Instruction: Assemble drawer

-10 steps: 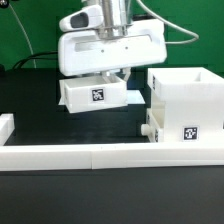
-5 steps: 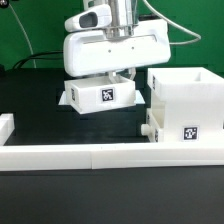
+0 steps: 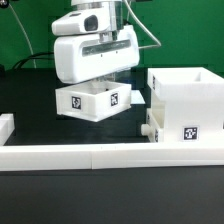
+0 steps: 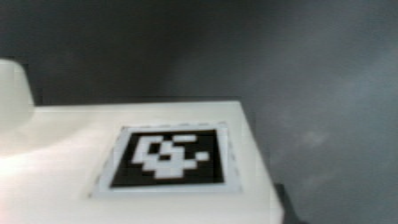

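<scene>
My gripper (image 3: 97, 86) hangs from the white hand body (image 3: 95, 48) and is shut on a small white open-topped tray (image 3: 92, 103), which it holds just above the black table, to the exterior view's left of the tall boxy casing (image 3: 190, 105). The tray shows two tags and sits turned at an angle. The casing stands upright with its top open and a tag on its front. The fingertips are hidden by the tray. In the wrist view the tray's white surface and one tag (image 4: 169, 155) fill the lower left of the frame. A second tray sits in the casing's lower part.
A long low white rail (image 3: 110, 155) runs across the front of the table, with a raised end block (image 3: 5, 126) at the exterior view's left. Cables hang behind the arm. A green backdrop stands at the back.
The hand has moved a little to the exterior view's left and turned, and the tray has turned with it. A second tagged side of the tray now faces the camera.
</scene>
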Controlling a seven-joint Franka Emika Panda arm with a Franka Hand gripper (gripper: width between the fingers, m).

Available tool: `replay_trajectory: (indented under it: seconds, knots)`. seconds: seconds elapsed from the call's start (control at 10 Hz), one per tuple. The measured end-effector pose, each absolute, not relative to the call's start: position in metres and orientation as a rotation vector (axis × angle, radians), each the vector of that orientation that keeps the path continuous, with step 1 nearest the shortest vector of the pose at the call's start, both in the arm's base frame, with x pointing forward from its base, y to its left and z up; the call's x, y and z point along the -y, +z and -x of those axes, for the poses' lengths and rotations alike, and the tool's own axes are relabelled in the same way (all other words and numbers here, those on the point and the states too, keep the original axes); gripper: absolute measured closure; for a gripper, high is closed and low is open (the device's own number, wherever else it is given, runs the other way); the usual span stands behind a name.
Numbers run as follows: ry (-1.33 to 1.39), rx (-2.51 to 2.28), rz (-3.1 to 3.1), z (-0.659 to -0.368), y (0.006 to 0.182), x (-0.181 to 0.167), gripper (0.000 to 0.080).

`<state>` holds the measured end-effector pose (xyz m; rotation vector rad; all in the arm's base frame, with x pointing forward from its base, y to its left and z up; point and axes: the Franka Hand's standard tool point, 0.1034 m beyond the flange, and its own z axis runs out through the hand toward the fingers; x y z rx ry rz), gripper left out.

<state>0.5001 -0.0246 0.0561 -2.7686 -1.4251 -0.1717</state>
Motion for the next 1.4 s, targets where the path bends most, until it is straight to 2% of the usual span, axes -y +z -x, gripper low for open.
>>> replay_trajectory:
  seconds: [0.8, 1.4]
  knots:
    - [-0.128, 2.128, 2.349, -0.509, 0.06, 0.027, 0.0758]
    - [-0.121, 2.198, 2.294, -0.527, 0.063, 0.022, 0.0758]
